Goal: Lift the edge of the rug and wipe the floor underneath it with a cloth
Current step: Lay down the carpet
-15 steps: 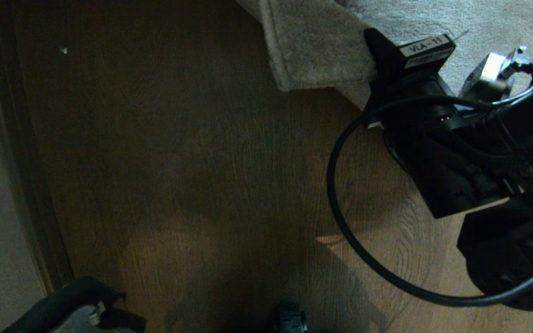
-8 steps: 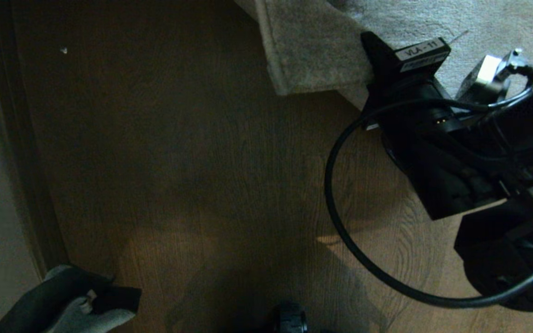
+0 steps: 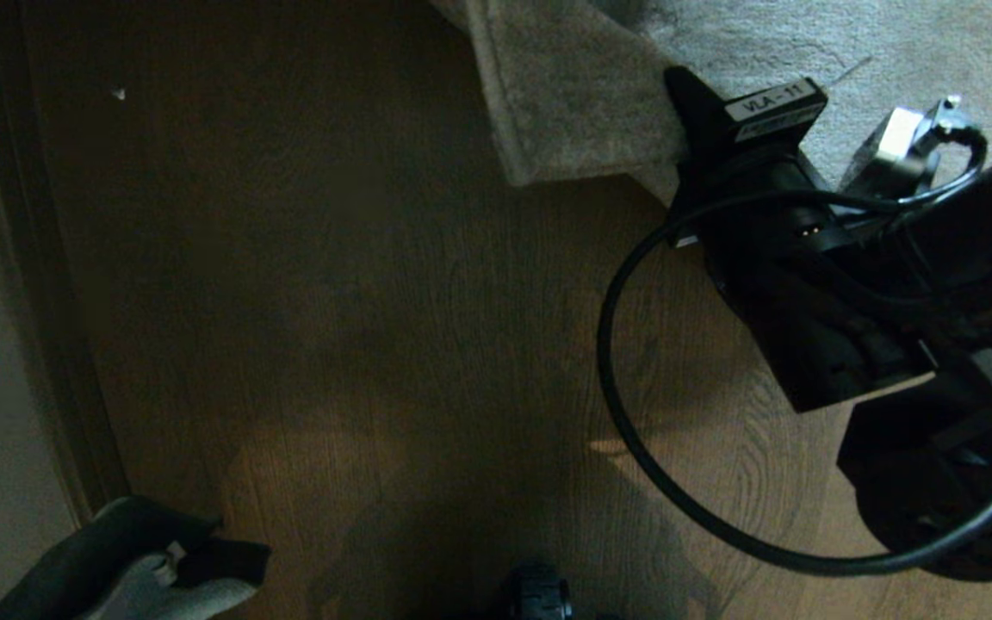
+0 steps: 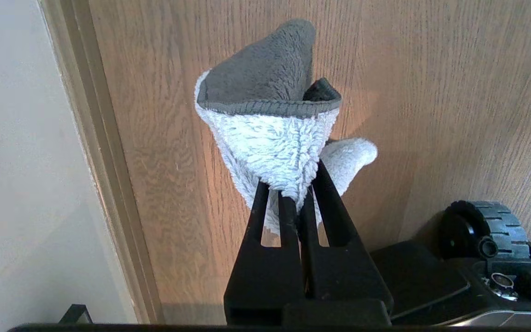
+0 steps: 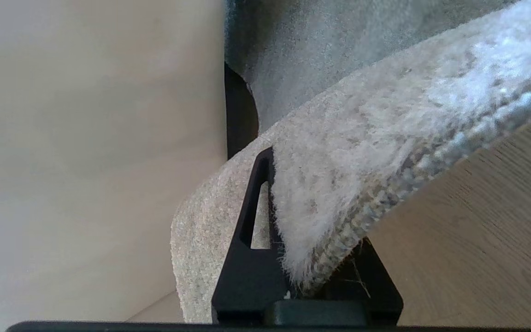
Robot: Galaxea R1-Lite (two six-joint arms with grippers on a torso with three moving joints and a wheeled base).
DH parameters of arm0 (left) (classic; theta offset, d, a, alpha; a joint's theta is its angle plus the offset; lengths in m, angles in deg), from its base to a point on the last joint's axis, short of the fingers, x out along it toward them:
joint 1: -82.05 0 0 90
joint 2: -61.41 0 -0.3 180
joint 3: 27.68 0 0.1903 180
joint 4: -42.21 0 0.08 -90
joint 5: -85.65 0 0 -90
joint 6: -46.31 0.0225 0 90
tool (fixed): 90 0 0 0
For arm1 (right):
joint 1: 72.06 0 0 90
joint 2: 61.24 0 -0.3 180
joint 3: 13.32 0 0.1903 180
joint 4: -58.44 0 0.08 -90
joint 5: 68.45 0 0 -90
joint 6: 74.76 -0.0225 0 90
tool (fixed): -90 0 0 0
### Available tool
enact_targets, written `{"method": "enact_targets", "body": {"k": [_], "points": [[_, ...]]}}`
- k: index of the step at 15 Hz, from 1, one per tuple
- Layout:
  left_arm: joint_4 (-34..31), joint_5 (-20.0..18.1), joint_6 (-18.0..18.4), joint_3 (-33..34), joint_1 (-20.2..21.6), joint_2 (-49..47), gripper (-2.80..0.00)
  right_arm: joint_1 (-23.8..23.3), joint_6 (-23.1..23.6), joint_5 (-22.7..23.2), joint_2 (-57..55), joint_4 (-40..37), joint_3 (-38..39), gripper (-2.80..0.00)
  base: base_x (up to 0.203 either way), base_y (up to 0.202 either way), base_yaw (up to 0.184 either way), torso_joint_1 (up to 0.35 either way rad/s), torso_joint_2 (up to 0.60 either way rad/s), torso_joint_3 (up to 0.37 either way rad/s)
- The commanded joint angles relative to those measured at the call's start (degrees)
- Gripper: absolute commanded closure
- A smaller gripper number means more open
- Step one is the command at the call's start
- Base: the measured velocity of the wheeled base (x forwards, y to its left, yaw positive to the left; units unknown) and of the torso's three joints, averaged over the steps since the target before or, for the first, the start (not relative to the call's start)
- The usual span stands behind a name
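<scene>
Plush rug edge (image 5: 339, 184) sits pinched, apparently lifted, in right pincer (image 5: 307, 258).

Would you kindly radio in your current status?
Right tool clamped on rug edge, lifted. Left tool holding cloth above floor. Nothing obstructing.

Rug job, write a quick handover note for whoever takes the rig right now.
Right gripper: shut on the rug edge, corner held up off the floor.
Left gripper: shut on the cloth, low at the robot's left near the baseboard, clear of the rug.
Done: rug lifted, cloth in hand.
Left: bring the cloth under the raised corner, wipe the floor there, then lower the rug.
</scene>
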Motion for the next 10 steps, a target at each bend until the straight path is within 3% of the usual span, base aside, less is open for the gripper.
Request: {"method": "enact_targets", "body": {"k": [1, 10], "points": [[0.00, 0.00, 0.24, -0.04, 0.01, 0.00, 0.00, 2.11, -0.33, -0.26, -0.41, 2.74, 0.08, 0.00, 0.000, 0.000, 0.000, 0.000, 0.00, 0.000], [0.02, 0.00, -0.02, 0.05, 0.01, 0.00, 0.00, 6.47, -0.50, -0.27, -1.85, 2.74, 2.49, 0.00, 0.000, 0.000, 0.000, 0.000, 0.00, 0.000]]}}
